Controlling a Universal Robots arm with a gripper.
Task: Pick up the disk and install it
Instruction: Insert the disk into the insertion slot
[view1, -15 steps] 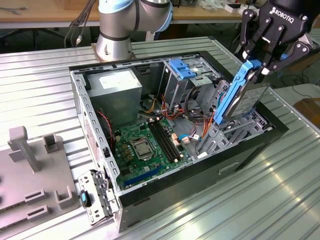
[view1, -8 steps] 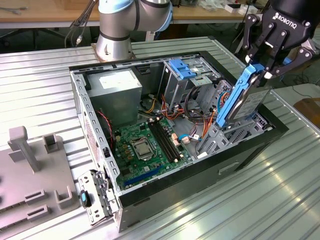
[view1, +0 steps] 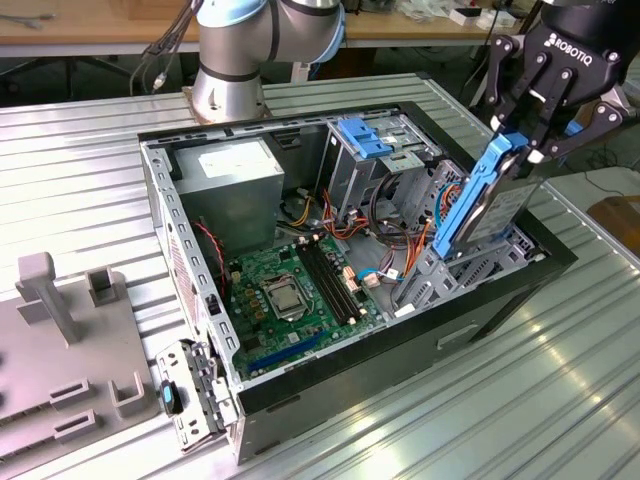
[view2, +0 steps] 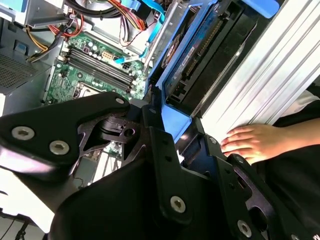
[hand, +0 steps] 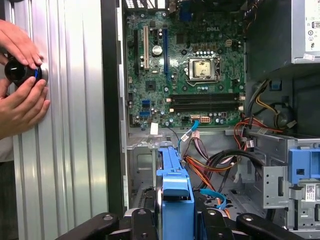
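The disk (view1: 492, 203), a dark grey drive framed by a blue bracket, hangs tilted on edge at the exterior view's right end of the open computer case (view1: 352, 377). Its lower end dips into the drive bay (view1: 478, 268). My gripper (view1: 522, 150) is shut on the disk's upper end from above. In the first wrist view the blue bracket (hand: 175, 192) sits between my fingers (hand: 141, 226), with my gripper (hand: 175, 222) over the case interior. The second wrist view shows the disk (view2: 196, 52) edge-on past my gripper (view2: 170, 125).
Inside the case lie the green motherboard (view1: 290, 290), a grey power-supply box (view1: 236, 185), a silver cage with a blue latch (view1: 365, 140) and loose cables (view1: 385, 240). A person's hands (hand: 20, 100) hold a black object (hand: 19, 73) on the ribbed table beside the case. A grey fixture (view1: 60, 340) stands at the exterior view's left.
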